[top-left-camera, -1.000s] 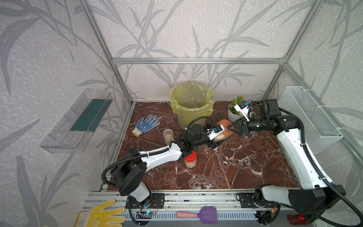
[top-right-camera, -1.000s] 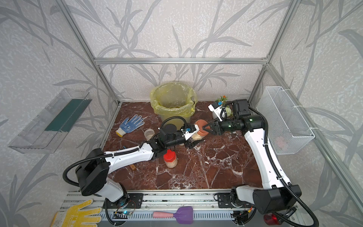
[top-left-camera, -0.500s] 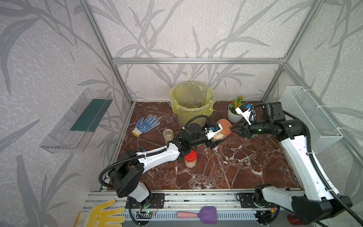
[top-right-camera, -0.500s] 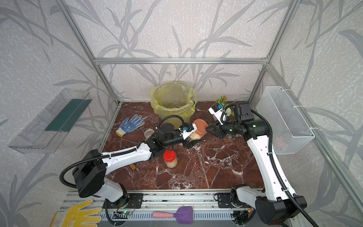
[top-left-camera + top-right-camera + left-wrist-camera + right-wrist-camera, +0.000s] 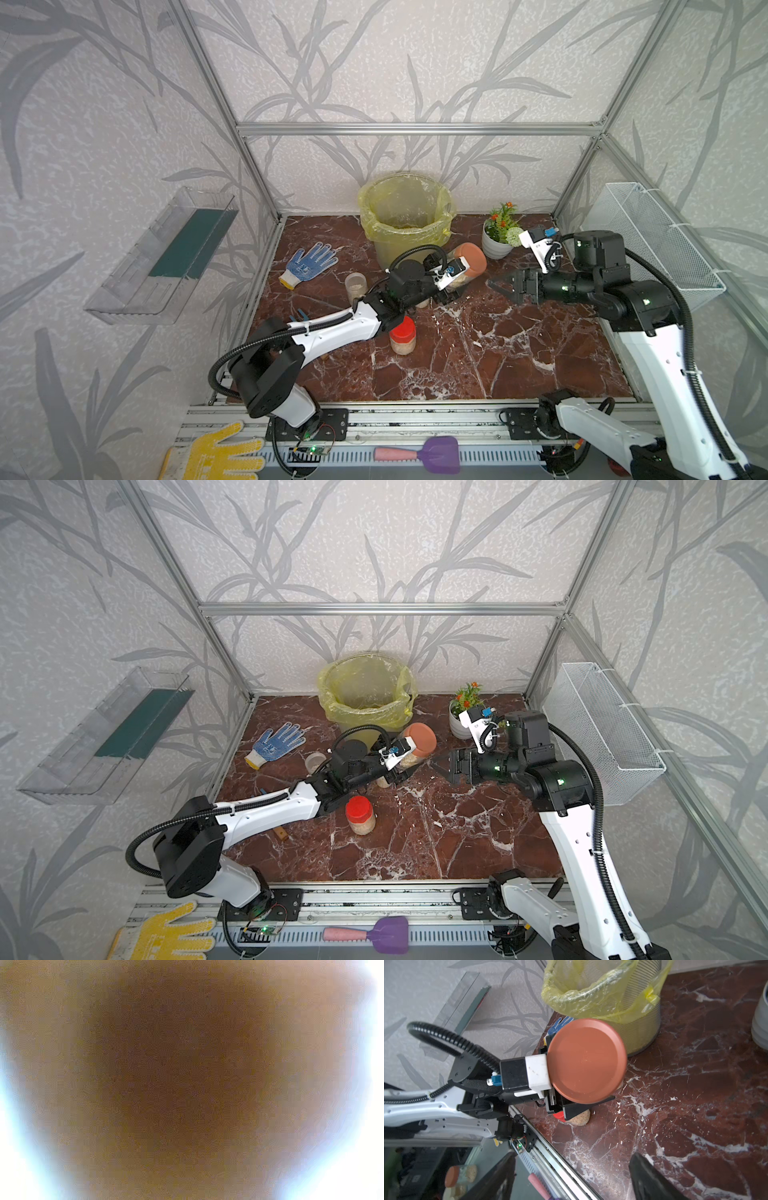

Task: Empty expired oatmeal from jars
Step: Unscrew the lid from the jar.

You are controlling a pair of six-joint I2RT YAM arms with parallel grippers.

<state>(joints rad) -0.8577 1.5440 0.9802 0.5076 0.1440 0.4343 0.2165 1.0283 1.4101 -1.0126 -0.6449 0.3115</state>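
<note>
A jar with a brown lid (image 5: 471, 259) (image 5: 419, 738) lies on its side above the floor, with my left gripper (image 5: 451, 289) shut on its clear body. Pale oatmeal (image 5: 409, 759) shows through the jar wall. The lid (image 5: 586, 1060) faces my right gripper (image 5: 500, 286) (image 5: 575, 1178), which stands open a short way to its right, touching nothing. A red-lidded jar (image 5: 402, 334) of oatmeal stands below the left arm. A small lidless jar (image 5: 355, 284) stands further left. The left wrist view is only a brown blur.
The bin with a yellow bag (image 5: 405, 216) stands at the back, just behind the held jar. A white flower pot (image 5: 494, 245) is at the back right, a blue glove (image 5: 309, 264) at the left, and a wire basket (image 5: 656, 245) on the right wall.
My right gripper, shut at the brown lid a second ago, has drawn back to the right and opened. The lid stays on the jar. The left arm has barely moved.
</note>
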